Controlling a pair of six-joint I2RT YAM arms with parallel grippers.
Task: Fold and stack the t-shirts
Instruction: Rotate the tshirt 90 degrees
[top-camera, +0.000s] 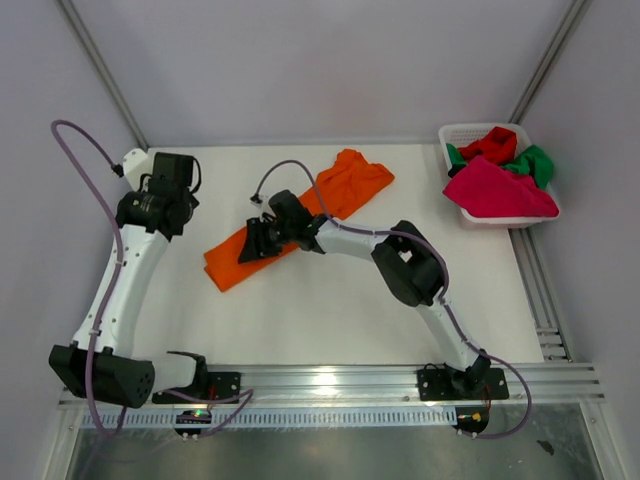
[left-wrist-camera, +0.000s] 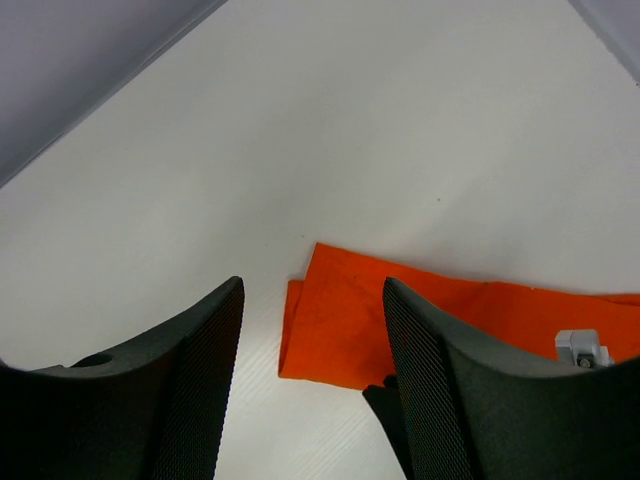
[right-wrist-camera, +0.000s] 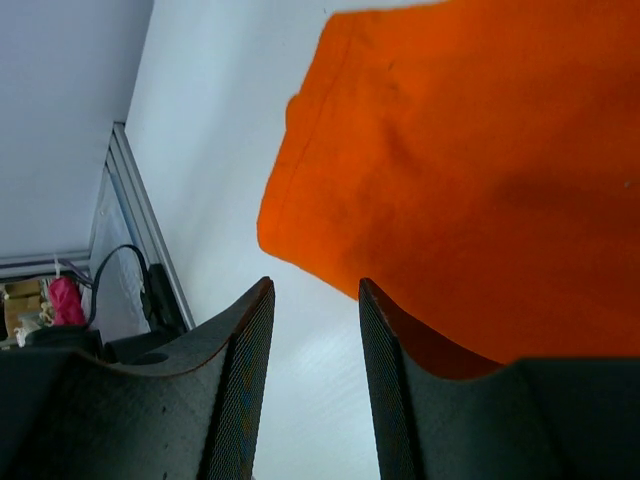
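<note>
The orange t-shirt (top-camera: 352, 182) lies on my table (top-camera: 300, 320), folded into a long narrow strip running diagonally from near left to far right, its far end wider and rumpled. The magenta-pink t-shirt (top-camera: 497, 190), red t-shirt (top-camera: 493, 143) and green t-shirt (top-camera: 535, 163) sit crumpled together in the white basket (top-camera: 480, 127) at my far right.

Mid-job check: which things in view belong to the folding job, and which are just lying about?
Part of the job: orange t-shirt lying on the table; red t-shirt, green t-shirt and magenta t-shirt bunched in the white basket.
Just there: the white basket itself, at the table's far right corner.
</note>
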